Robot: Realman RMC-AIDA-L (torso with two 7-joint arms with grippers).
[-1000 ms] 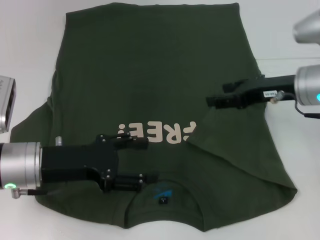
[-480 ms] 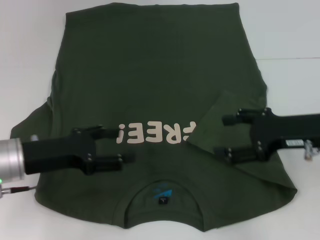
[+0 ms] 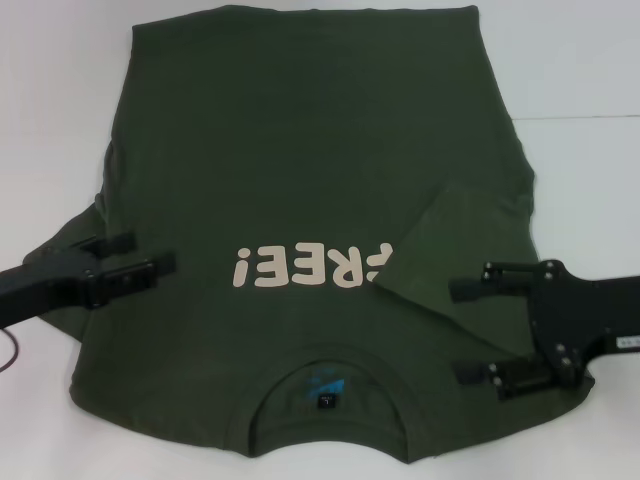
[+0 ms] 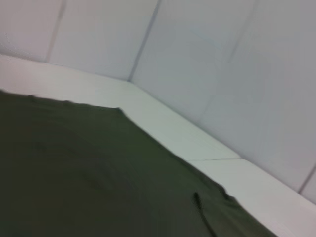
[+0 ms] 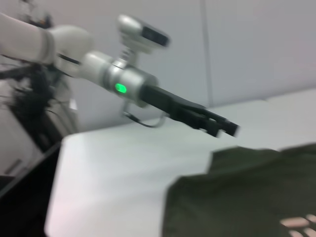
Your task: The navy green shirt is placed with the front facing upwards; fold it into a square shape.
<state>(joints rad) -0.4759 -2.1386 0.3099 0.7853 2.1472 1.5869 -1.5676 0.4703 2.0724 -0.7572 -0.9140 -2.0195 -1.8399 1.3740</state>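
Shirt (image 3: 300, 170): soft, limp, light; we judge it best gripped at sleeve edges. Left pincer (image 3: 140, 255) at 9 o'clock, right pincer (image 3: 470, 330) at 4 o'clock, both spread apart.

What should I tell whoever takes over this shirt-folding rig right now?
Left gripper: open, empty, over the shirt's left sleeve edge.
Right gripper: open, empty, over the folded-in right sleeve area.
The dark olive-green short-sleeved T-shirt lies front up on the white table, collar nearest the robot, cream "FREE!" lettering showing.
Done: right sleeve folded inward over the front.
Left: left sleeve is not yet folded in; the body has no fold across it yet, so the square is far from made.
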